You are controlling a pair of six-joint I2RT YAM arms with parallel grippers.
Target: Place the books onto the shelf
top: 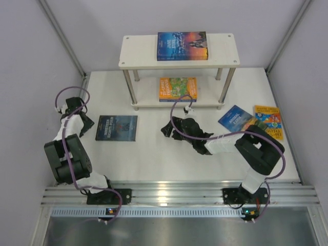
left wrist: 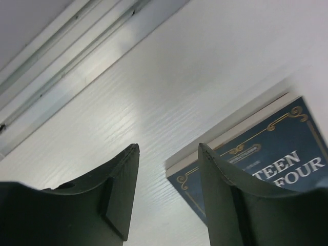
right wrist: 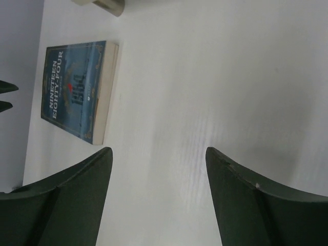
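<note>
Left gripper: right under my lens, jaws parted a moderate way with nothing between them. It hung low over the table, and a corner of the dark blue book showed just beside one finger.
Right gripper: jaws wide and empty, out over bare board mid-table, looking left toward that same book.
Dark blue book: flat and cover up, left of centre, in front of the shelf and well apart from it. It sat between my two grippers.
Already shelved: the sunset-cover book lay flat on the top board and the orange-and-green book flat on the lower one.
Far right: the blue book and the orange-yellow book lay on the table, touching or overlapping. I couldn't tell whether another sat beneath them.
Handling: I judged these thin paperbacks light and a bit floppy, with glossy covers that would slide on the smooth top.
Where to grab: lying flat, the book offered no edge to pinch. I reckoned one finger had to get under the page edge or spine and the other onto the cover, mid-length so it wouldn't droop.
Watch-out: a push from the left could just skate it away, so I figured the right gripper could serve as a backstop.
</note>
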